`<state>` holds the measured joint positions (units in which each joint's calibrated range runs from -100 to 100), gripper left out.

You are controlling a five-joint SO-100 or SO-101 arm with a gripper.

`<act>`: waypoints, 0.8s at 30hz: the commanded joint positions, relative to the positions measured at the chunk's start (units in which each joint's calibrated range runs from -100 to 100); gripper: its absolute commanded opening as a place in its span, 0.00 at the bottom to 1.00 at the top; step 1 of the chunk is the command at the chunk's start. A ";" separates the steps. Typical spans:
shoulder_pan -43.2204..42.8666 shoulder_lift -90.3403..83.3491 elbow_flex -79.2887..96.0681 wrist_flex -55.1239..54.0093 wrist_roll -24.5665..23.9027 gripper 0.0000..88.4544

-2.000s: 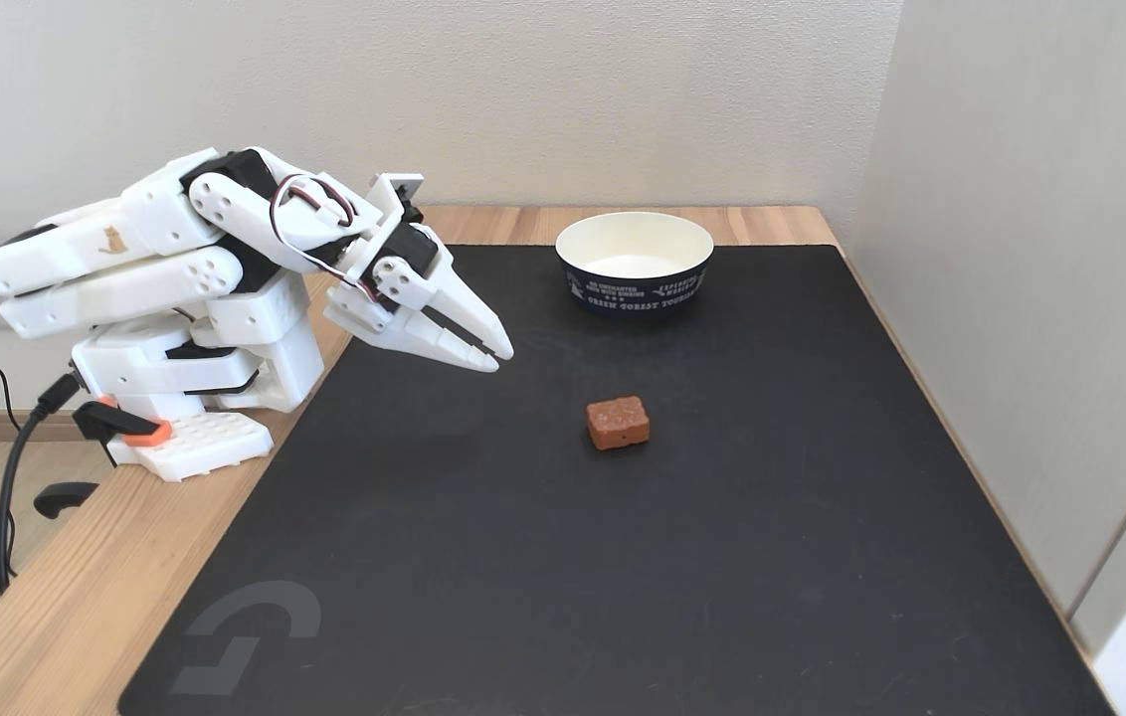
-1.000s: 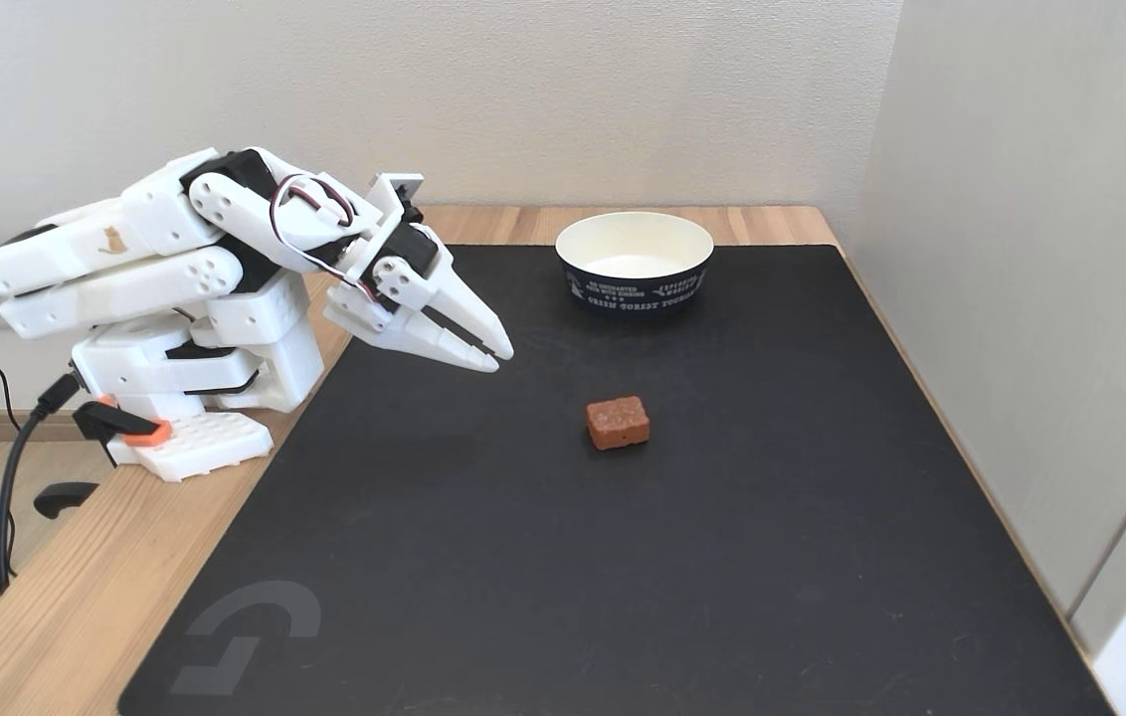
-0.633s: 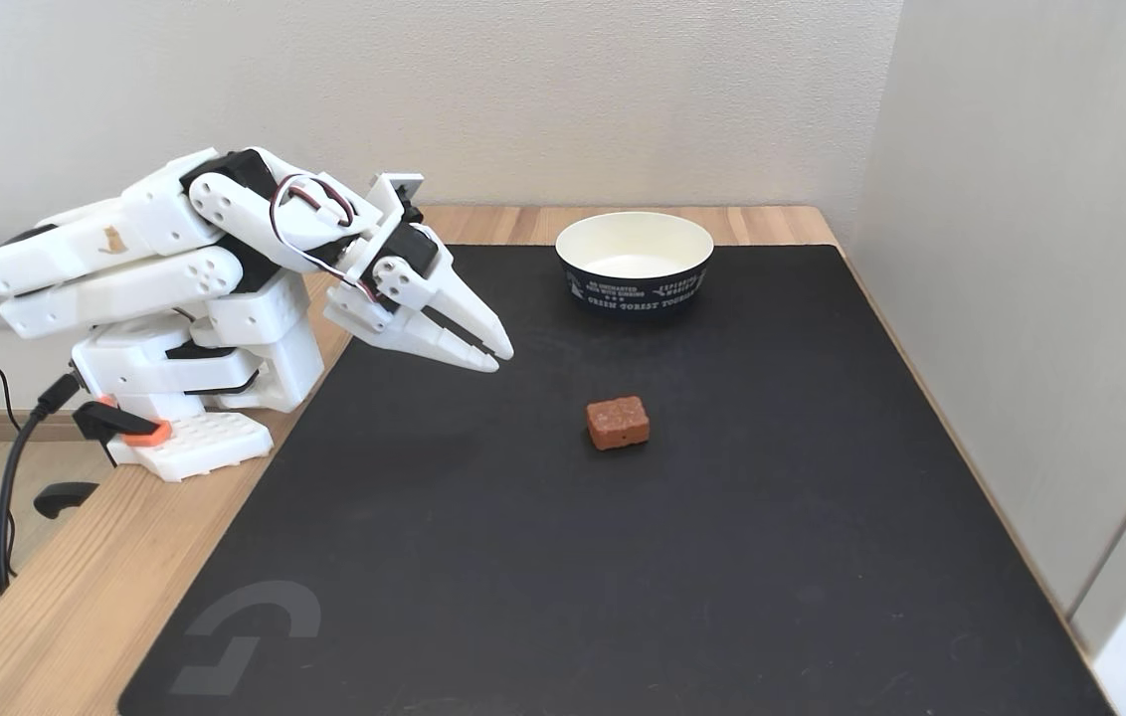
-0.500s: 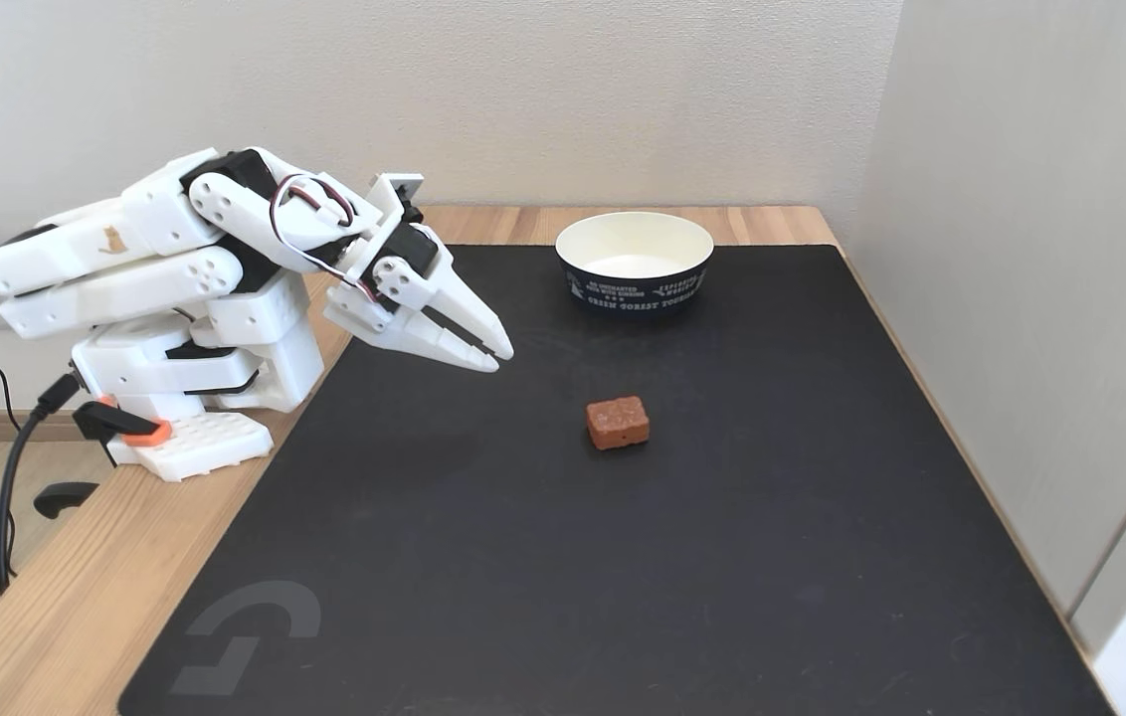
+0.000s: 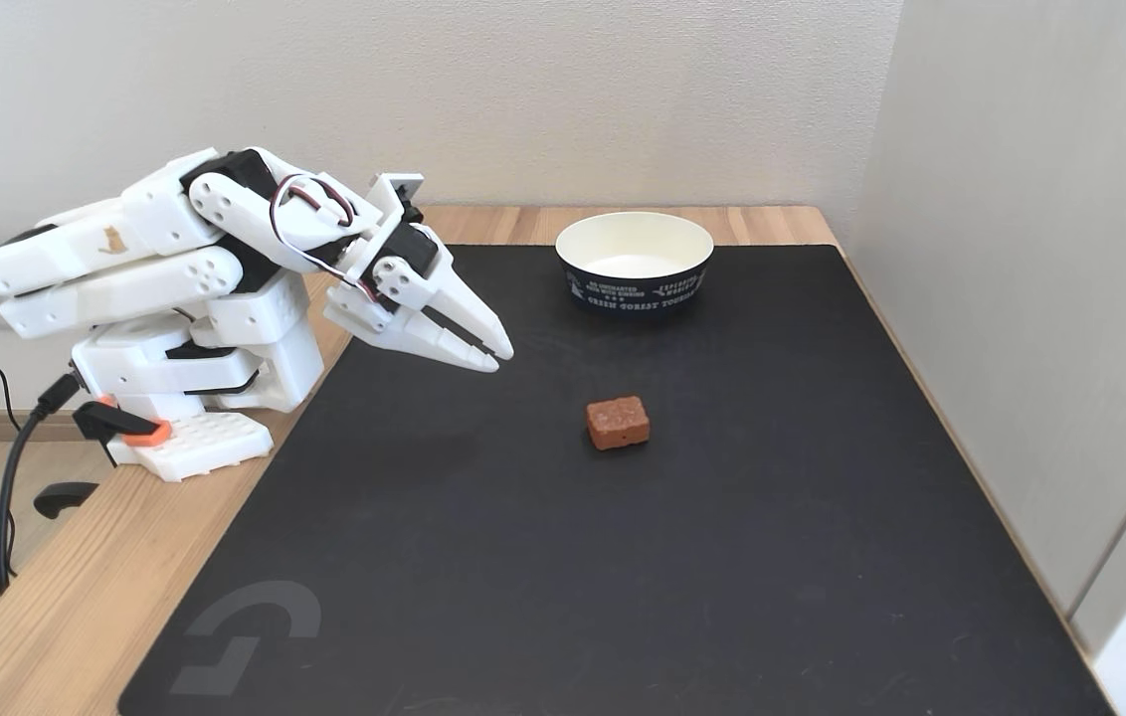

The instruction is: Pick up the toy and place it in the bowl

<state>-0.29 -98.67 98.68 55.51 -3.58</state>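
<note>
You can't read the tiny words on the bowl (image 5: 634, 261). Your pincer (image 5: 500, 358) has not moved, tips pressed together, empty. The toy (image 5: 617, 422) sits on the black mat (image 5: 722, 557)

Fixed view: raised, in front of the wooden table (image 5: 66, 607), looking down and toward the back wall (image 5: 523, 89). Set far enough back to take in the whole black mat (image 5: 623, 557), the arm (image 5: 155, 268) at left, a side panel (image 5: 1040, 298) at right. Angled, not straight down. 1 camera, so no overlap with another.
</note>
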 commanded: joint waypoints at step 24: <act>2.26 -0.58 -0.03 -0.13 -0.65 0.45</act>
<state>1.79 -98.67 98.68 55.59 -4.30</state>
